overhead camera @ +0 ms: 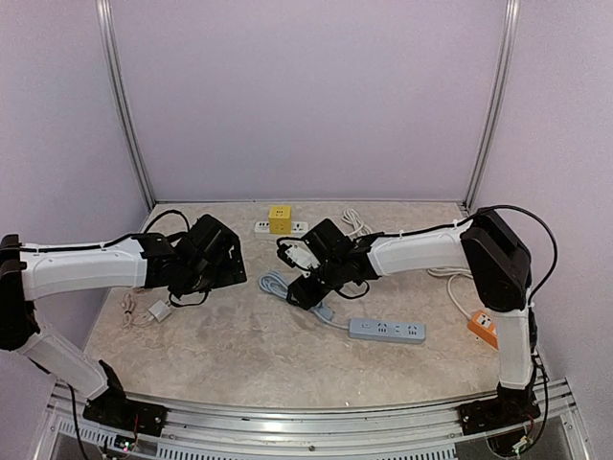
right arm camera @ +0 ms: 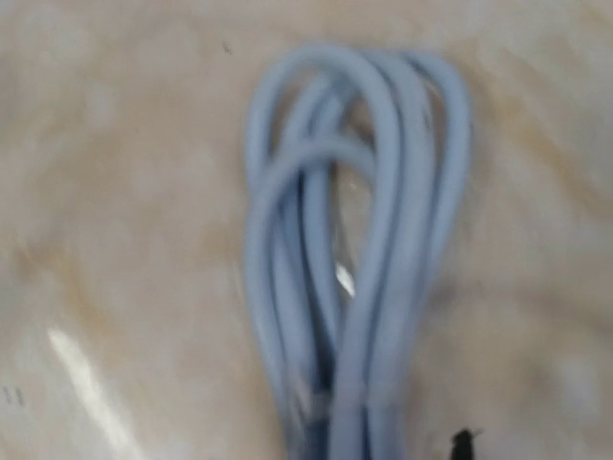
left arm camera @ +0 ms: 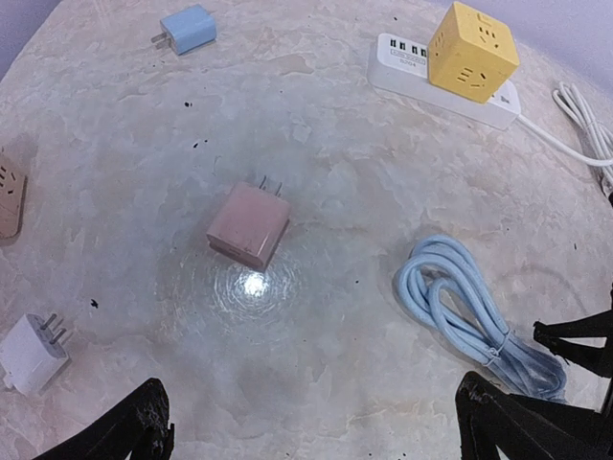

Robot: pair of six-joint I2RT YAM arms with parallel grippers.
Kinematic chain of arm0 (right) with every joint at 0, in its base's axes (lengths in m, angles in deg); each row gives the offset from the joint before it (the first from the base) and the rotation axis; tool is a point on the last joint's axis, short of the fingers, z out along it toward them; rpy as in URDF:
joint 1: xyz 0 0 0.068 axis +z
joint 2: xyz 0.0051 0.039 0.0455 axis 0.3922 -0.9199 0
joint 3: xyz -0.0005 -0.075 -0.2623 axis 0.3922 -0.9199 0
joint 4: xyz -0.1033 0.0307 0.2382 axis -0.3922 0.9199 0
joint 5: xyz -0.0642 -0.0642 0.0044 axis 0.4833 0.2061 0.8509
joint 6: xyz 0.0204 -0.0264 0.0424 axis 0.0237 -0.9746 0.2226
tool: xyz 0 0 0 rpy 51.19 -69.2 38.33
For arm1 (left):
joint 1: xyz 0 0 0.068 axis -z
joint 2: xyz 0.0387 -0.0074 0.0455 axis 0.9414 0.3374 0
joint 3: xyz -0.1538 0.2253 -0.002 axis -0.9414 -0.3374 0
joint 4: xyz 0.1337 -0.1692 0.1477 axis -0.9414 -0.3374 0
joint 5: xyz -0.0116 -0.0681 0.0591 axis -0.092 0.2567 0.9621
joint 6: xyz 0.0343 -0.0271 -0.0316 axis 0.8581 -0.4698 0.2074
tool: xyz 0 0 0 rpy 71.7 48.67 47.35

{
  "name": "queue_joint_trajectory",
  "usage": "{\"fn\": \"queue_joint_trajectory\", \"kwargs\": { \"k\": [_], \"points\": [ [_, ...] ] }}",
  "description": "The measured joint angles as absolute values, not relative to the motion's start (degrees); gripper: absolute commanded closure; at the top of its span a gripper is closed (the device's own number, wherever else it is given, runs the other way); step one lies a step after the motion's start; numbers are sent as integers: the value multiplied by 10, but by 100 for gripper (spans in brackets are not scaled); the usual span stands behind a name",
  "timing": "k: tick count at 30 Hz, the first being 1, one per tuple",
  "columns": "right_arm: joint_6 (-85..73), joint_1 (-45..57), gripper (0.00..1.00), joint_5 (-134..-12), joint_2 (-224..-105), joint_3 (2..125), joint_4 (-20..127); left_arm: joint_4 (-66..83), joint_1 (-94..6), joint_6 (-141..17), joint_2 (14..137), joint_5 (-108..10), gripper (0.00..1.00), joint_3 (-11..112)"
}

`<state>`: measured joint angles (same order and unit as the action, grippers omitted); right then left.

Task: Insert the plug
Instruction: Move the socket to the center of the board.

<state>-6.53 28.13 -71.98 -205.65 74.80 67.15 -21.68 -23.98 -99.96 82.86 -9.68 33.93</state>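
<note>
The left gripper (left arm camera: 311,407) has its fingers (left arm camera: 129,426) spread wide, holding nothing; the pink plug (left arm camera: 249,225) lies flat on the table (left arm camera: 115,144) at 11 o'clock from it in the left wrist view, clear of them, long axis running 7 to 1 o'clock, prongs at 1. The right gripper (overhead camera: 305,287) hovers over the blue cable coil (right arm camera: 354,240), partly open and still opening. The left gripper looks the nearer to the plug

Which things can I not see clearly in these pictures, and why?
- Right wrist view: blurred; the bottom edge cuts off the blue cable, and whether the right end effector is open cannot be judged from this view alone.
- Top view: the left arm hides the pink adapter.
- Left wrist view: the left edge cuts off a beige socket.
</note>
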Motion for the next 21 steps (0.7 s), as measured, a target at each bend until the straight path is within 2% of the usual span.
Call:
{"fn": "queue_joint_trajectory", "kwargs": {
  "k": [4, 15, 21],
  "points": [
    [-59, 281, 34, -696, -1997, 681, 678, -215, -240, -999, 828, -100, 1, 339],
    [23, 281, 33, -613, -1732, 465, 726, -182, -241, -936, 838, -132, 1, 342],
    [117, 281, 33, -555, -1633, 383, 763, -191, -238, -893, 934, -145, 1, 448]
  ]
}}
